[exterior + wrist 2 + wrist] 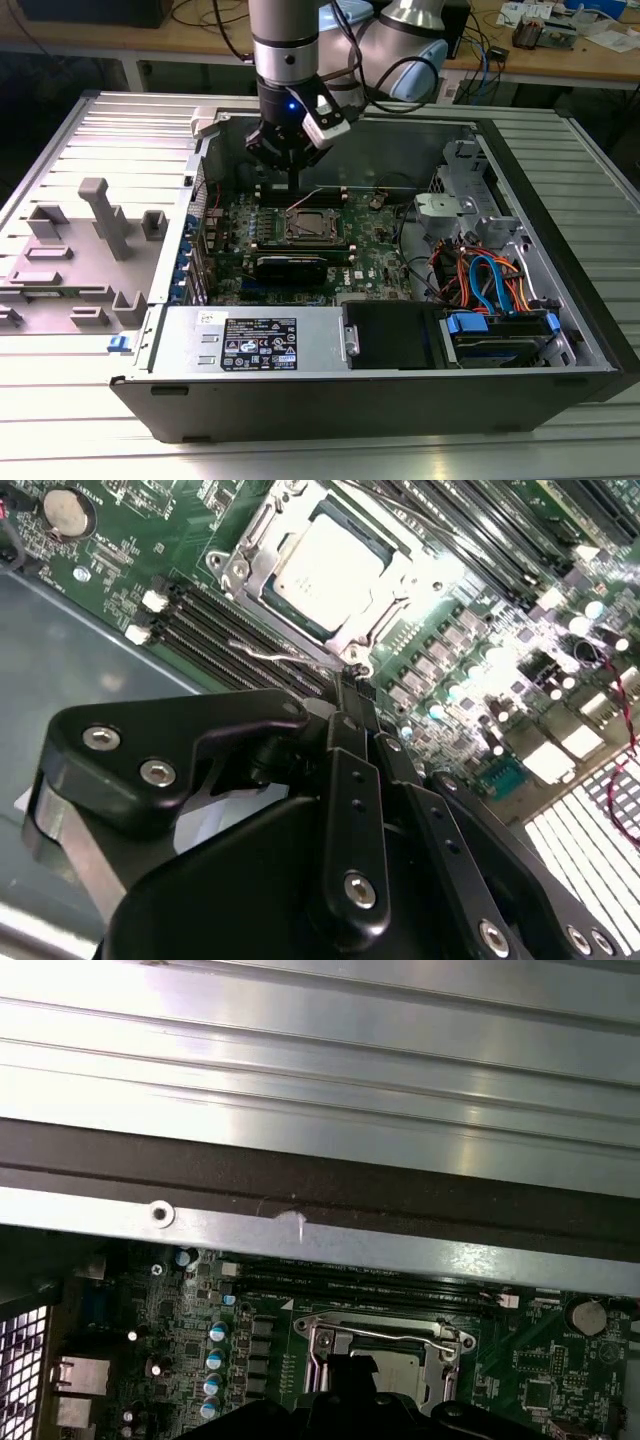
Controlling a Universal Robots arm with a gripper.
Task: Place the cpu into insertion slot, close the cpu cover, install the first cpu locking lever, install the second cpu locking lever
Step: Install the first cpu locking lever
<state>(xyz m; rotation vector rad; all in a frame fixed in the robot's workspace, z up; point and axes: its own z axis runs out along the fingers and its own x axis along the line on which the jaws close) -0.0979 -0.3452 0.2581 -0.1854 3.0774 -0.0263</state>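
Black claw [352, 685], fingers pressed together and holding nothing, tips at the socket's edge near a thin wire lever [268, 652], likely to work it. Silvery-grey square cpu [330, 562] sits in the insertion slot, silver metal-frame cpu cover [372, 618] lowered around it.

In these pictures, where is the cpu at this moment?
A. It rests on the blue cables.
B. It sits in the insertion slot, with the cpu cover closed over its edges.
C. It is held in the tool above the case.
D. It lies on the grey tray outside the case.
B: in the second wrist view the cpu lies in the insertion slot, with the cpu cover framing it, and the tool is just beside the socket.
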